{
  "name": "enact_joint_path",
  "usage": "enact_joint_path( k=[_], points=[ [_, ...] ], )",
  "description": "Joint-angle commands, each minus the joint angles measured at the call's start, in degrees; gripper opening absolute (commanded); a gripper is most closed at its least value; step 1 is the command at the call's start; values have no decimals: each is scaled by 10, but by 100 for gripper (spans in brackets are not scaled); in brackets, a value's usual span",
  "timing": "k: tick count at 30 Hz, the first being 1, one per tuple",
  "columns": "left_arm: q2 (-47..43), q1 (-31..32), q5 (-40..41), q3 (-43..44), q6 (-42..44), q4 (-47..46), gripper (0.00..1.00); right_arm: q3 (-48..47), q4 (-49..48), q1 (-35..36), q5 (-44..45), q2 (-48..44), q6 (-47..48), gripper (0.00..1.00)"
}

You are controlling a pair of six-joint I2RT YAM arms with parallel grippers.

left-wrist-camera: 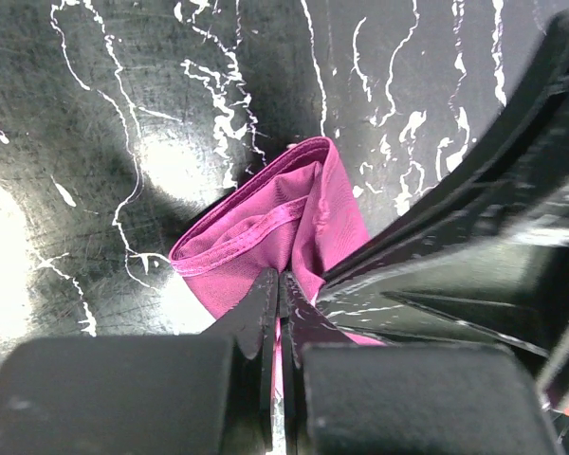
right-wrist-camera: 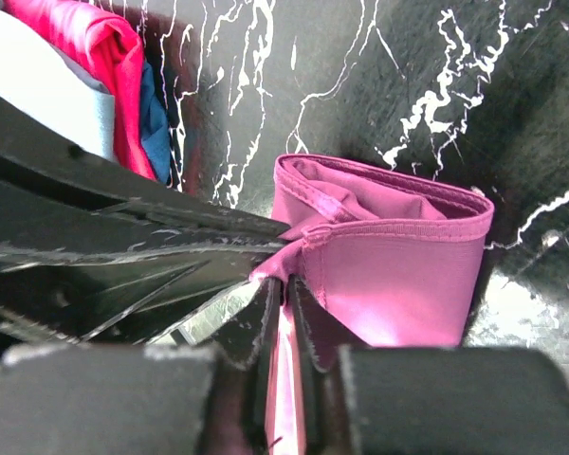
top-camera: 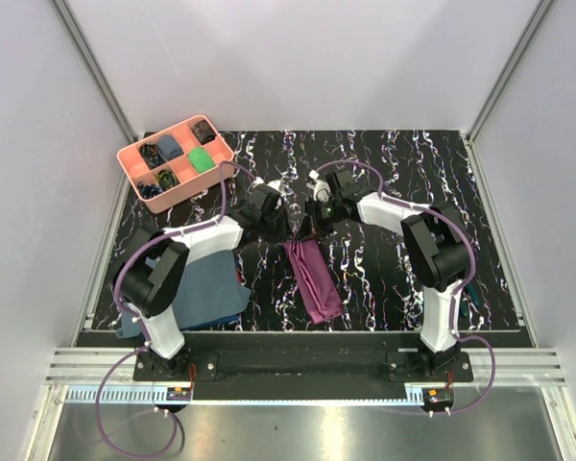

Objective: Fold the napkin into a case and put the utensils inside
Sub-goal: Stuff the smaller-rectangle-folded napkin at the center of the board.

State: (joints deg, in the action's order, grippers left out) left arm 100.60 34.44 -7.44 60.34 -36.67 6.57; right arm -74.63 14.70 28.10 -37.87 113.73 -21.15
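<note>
Left fingers (left-wrist-camera: 256, 318) pinched tight on one lip of the napkin (top-camera: 314, 280), right fingers (right-wrist-camera: 315, 327) all but closed on the opposite hem, probably to spread its mouth for the utensils, at the table's right edge. Napkin lies mid-tabletop (top-camera: 384, 288): narrow plum-purple layered strip running 12 to 5 o'clock, gripped at its 12 o'clock end, mouth puffed open.

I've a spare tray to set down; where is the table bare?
Bare tabletop lies far right, between the right arm and the wall, and near, between the napkin and the right arm's base. Crowded: the far-left pink tray, the blue cloth near left, and the left end effector and right end effector, both pinching the napkin's far end.
</note>
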Motion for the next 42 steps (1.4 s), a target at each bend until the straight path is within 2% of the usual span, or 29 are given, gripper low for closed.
enact_joint_path(
  k=[1,9,12,17,23,26,28,29,34,38,42],
  points=[
    [-37,-4,-6,-8,-13,-56,0,15,-53,-2,-33,9,-18,9],
    [-27,-4,-54,-62,-82,-150,0,32,-206,13,-67,71,-104,6],
    [-31,-4,-57,-72,-94,-162,0,19,-206,26,-56,104,-100,6],
    [-57,-8,-47,-89,-100,-170,0,30,-209,24,-38,105,-98,6],
    [-51,-9,-21,-87,-110,-158,0,16,-209,24,-57,104,-131,9],
    [-44,-10,-6,-80,-100,-143,0,20,-216,24,-67,96,-155,17],
    [-38,-27,-18,-79,-96,-128,0,30,-214,23,-65,73,-158,27],
    [-41,-31,-24,-92,-97,-133,0,40,-200,21,-63,64,-154,29],
    [-62,-35,-17,-98,-82,-128,0,55,-132,-6,-56,18,-114,32],
    [-64,-36,-19,-100,-79,-126,0,43,-107,-17,-58,11,-87,39],
    [-63,-36,-20,-101,-76,-123,0,29,-99,-20,-55,8,-80,41]
  ],
)
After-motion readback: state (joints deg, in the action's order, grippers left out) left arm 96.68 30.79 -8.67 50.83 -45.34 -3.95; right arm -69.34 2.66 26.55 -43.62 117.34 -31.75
